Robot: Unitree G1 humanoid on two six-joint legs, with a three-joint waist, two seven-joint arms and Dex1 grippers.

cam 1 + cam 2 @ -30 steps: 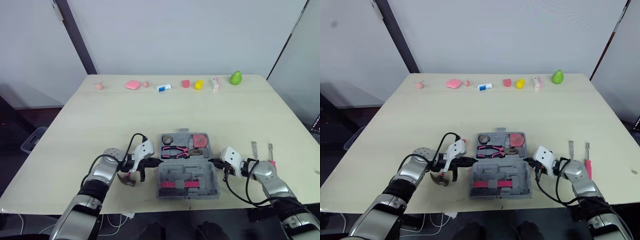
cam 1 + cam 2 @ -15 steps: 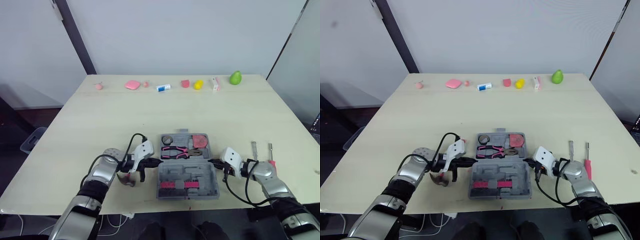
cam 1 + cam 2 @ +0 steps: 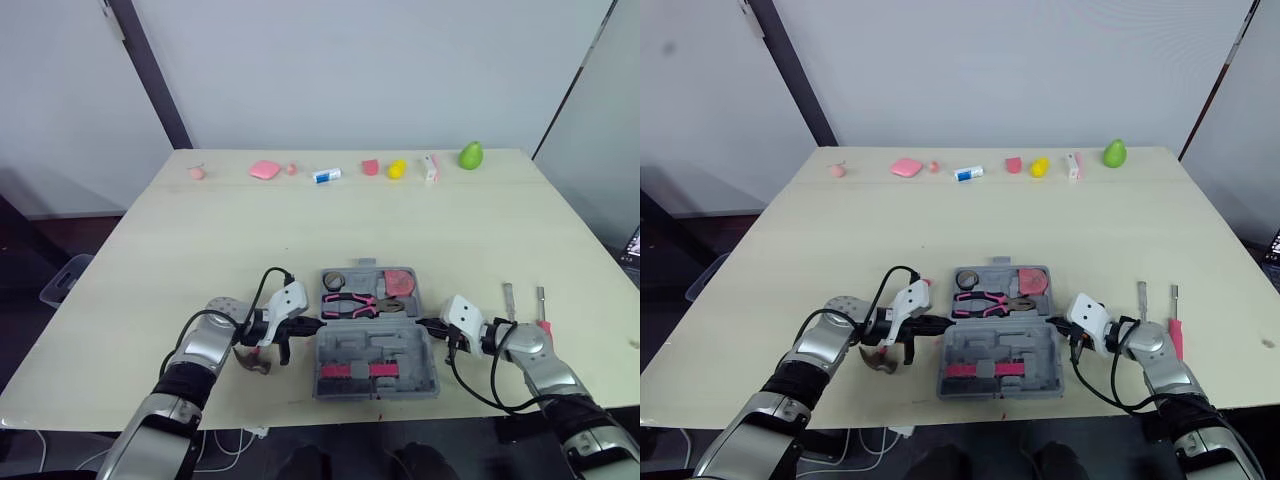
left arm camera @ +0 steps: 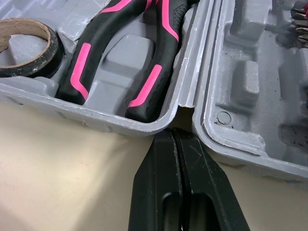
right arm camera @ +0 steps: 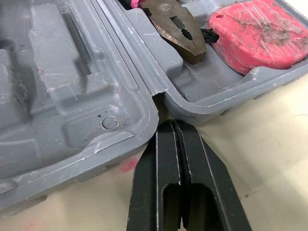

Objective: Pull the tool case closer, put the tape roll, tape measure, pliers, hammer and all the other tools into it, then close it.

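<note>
The grey tool case (image 3: pixel 378 345) lies open near the table's front edge. Its far half holds the tape roll (image 3: pixel 335 279), the black-and-pink pliers (image 3: pixel 350 303) and the pink tape measure (image 3: pixel 402 281). My left gripper (image 3: pixel 312 324) is shut, its tips at the hinge notch (image 4: pixel 185 108) on the case's left side. My right gripper (image 3: pixel 422 323) is shut too, tips at the right-side hinge notch (image 5: pixel 159 96). The hammer (image 3: pixel 252 362) lies on the table beside my left wrist. Two screwdrivers (image 3: pixel 509 296) (image 3: pixel 541 300) lie to the right of the case.
Small items line the table's far edge: a green pear (image 3: pixel 471 155), a yellow piece (image 3: pixel 397 168), a blue-white tube (image 3: pixel 327 175) and a pink block (image 3: pixel 265 169). The table's front edge (image 3: pixel 300 415) runs just in front of the case's near half.
</note>
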